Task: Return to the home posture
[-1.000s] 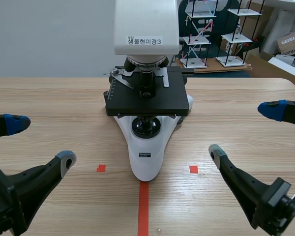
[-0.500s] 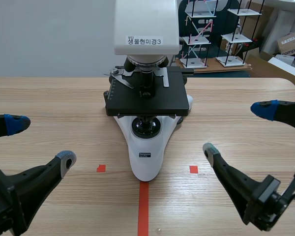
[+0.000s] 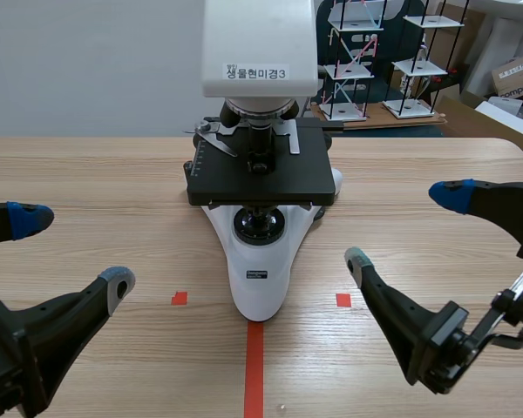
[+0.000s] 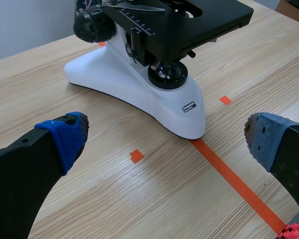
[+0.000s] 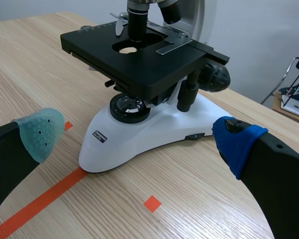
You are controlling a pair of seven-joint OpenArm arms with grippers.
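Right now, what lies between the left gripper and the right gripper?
The microscope stands between the left gripper and the right gripper, touching neither; the scene view shows it.

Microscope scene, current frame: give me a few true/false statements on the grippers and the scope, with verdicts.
1. The left gripper is open and holds nothing. True.
2. The right gripper is shut on the base of the microscope. False: it is open, off to the side of the microscope, and touches nothing.
3. The microscope stands upright on the wooden table, between the two grippers. True.
4. A person's hand rests on the microscope's stage. False: no hand is in view, and nothing is touching the stage.
5. The orange-red tape line runs from the microscope's base toward the robot. True.
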